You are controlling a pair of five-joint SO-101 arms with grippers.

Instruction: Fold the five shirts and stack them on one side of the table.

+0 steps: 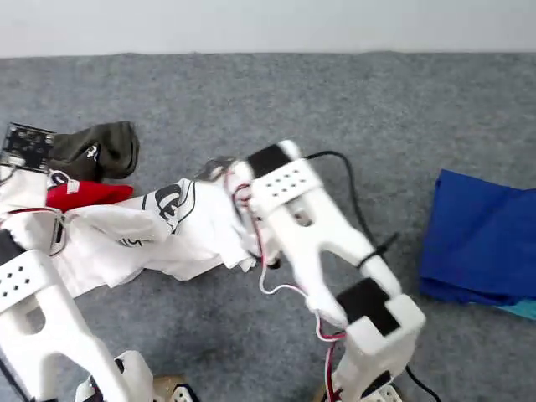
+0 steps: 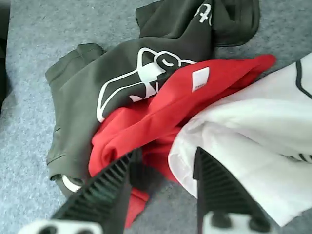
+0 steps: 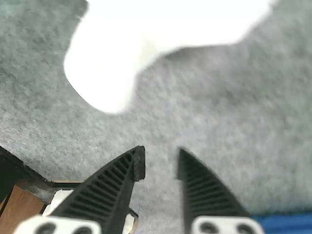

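Done: blue shirt (image 1: 477, 243) folded at 3 o'clock, perhaps over a teal shirt (image 1: 524, 310).
Unfolded: white shirt (image 1: 167, 234), red shirt (image 1: 84, 195), dark shirt (image 1: 100, 149), heaped at 9 o'clock.
Left claw (image 2: 168, 155): released, above red shirt.
Right claw (image 3: 161, 156): released, above bench (image 3: 234, 107).

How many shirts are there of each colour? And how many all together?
dark green shirt: 1
red shirt: 1
white shirt: 1
blue shirt: 1
light blue shirt: 1, with only a corner peeking out from under the blue one, so it is hard to be sure it is a shirt
Total: 5
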